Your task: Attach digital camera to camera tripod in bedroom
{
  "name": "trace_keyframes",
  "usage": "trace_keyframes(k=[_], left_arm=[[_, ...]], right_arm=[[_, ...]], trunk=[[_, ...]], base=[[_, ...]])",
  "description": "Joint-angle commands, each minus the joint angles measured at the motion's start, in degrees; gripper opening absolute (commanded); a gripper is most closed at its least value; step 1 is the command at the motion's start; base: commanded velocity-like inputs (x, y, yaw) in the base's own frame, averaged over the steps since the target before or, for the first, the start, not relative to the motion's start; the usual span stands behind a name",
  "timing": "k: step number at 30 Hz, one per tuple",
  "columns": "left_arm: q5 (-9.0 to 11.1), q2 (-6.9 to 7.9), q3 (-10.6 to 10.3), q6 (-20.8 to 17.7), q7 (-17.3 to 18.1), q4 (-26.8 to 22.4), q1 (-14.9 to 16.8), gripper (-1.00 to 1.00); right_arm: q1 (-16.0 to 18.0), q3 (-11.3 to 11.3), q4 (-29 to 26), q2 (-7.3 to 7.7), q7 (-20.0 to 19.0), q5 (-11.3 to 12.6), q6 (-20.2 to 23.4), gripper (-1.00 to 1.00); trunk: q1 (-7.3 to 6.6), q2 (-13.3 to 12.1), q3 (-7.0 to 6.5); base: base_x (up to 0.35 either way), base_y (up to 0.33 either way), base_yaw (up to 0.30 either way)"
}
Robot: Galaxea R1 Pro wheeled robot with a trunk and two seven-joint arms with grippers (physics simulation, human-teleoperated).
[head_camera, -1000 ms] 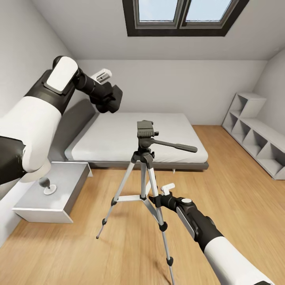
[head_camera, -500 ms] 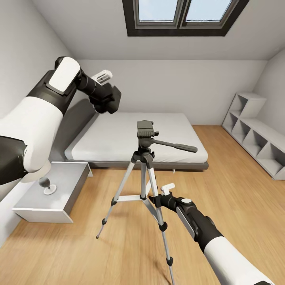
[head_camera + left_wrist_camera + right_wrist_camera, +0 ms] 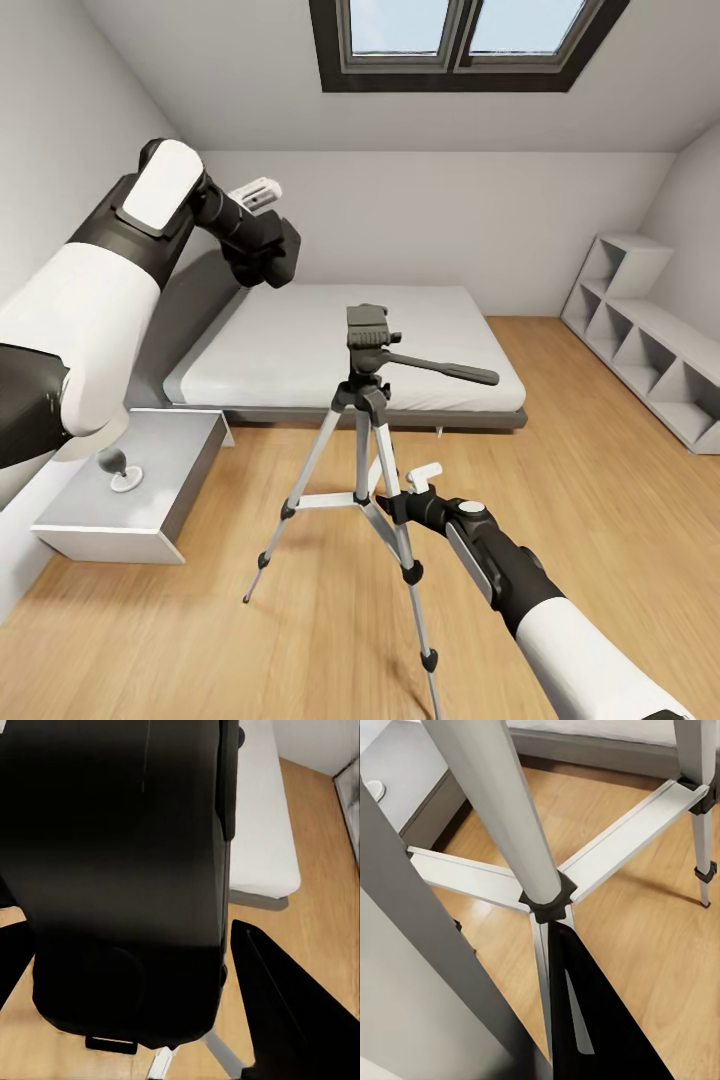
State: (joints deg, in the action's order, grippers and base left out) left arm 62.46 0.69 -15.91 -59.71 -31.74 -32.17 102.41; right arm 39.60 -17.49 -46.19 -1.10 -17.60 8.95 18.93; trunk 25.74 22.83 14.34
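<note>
- Against the head views from a second and half a second ago, the left gripper (image 3: 268, 232) and the digital camera (image 3: 277, 252) clamped in it are shifted slightly up and back toward the left wall; the room itself is not shifted, so the arm is what has moved.
- The camera is held high above the bed (image 3: 340, 340), well apart from the camera tripod (image 3: 365, 400), whose black head (image 3: 366, 326) is bare. By this, the attaching is judged not yet begun; the camera must first be carried over and lowered onto the head.
- In the left wrist view the camera body (image 3: 120, 877) is seen between the dark fingers (image 3: 281, 1005), closed on it.
- The right gripper (image 3: 405, 492) is placed against a silver leg (image 3: 392, 500) low down; whether its fingers are closed on the leg cannot be told.
- The tripod is stood on a light wood floor (image 3: 600, 480).
- A grey nightstand (image 3: 150, 490), white shelves (image 3: 650, 350) and a skylight (image 3: 460, 40) in the sloped ceiling are seen around it.
</note>
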Motion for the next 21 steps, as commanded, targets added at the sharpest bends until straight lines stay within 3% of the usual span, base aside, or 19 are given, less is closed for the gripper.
trace_keyframes(k=[1, 5, 6, 8, 9, 10, 11, 14, 17, 18, 21], left_arm=[[0.5, 0.14, -0.3, -0.2, 0.0, -0.5, 0.1, -1.0], [0.6, 0.59, -0.4, -0.2, 9.3, -5.4, 0.1, -1.0], [0.6, 0.97, -0.4, -0.2, 13.8, -6.7, 0.1, -1.0], [0.6, 1.42, -0.5, -0.1, 19.2, -8.4, 0.1, -1.0], [0.3, 2.31, -0.6, 0.1, 28.3, -11.3, 0.1, -1.0], [0.2, 2.66, -0.6, 0.1, 31.4, -12.1, 0.1, -1.0], [-0.1, 3.39, -0.6, 0.3, 37.2, -13.3, 0.0, -1.0], [-0.5, 4.86, -0.6, 0.4, 45.9, -14.4, -0.3, -1.0], [-0.7, 6.64, -0.6, 0.5, 50.2, -14.8, -0.6, -1.0], [-0.6, 9.01, -0.6, 0.5, 52.1, -15.5, -1.7, -1.0], [-0.6, 10.41, -0.6, 0.4, 52.9, -16.0, -3.9, -1.0]], right_arm=[[0.0, 0.0, 0.4, 0.01, 0.0, -0.5, 0.3, -1.0], [0.0, 0.0, 0.4, -0.01, 0.0, -0.6, 0.3, -1.0], [0.0, 0.0, 0.4, -0.02, -0.1, -0.6, 0.3, -1.0], [0.0, 0.0, 0.4, -0.03, -0.1, -0.6, 0.3, -1.0], [0.0, 0.0, 0.4, 0.01, -0.1, -0.6, 0.3, -1.0], [0.0, 0.0, 0.4, 0.02, -0.1, -0.6, 0.3, -1.0], [0.0, 0.0, 0.4, 0.03, 0.0, -0.6, 0.3, -1.0], [0.0, 0.0, 0.4, 0.04, -0.1, -0.6, 0.3, -1.0], [0.0, 0.0, 0.4, 0.01, 0.0, -0.6, 0.3, -1.0], [0.0, 0.0, 0.4, -0.03, 0.0, -0.6, 0.3, -1.0], [0.0, 0.0, 0.4, -0.09, 0.0, -0.6, 0.3, -1.0]], trunk=[[0.04, 0.1, 0.12], [0.04, 0.1, 0.12], [0.04, 0.1, 0.12], [0.04, 0.1, 0.12], [0.04, 0.1, 0.12], [0.04, 0.1, 0.12], [0.04, 0.1, 0.12], [0.04, 0.1, 0.12], [0.04, 0.1, 0.12], [0.04, 0.1, 0.12], [0.04, 0.1, 0.12]], base=[[0.0, 0.0, 0.0], [0.0, 0.0, 0.0], [0.0, 0.0, 0.0], [0.0, 0.0, 0.0], [0.0, 0.0, 0.0], [0.0, 0.0, 0.0], [0.0, 0.0, 0.0], [0.0, 0.0, 0.0], [0.0, 0.0, 0.0], [0.0, 0.0, 0.0], [0.0, 0.0, 0.0]])
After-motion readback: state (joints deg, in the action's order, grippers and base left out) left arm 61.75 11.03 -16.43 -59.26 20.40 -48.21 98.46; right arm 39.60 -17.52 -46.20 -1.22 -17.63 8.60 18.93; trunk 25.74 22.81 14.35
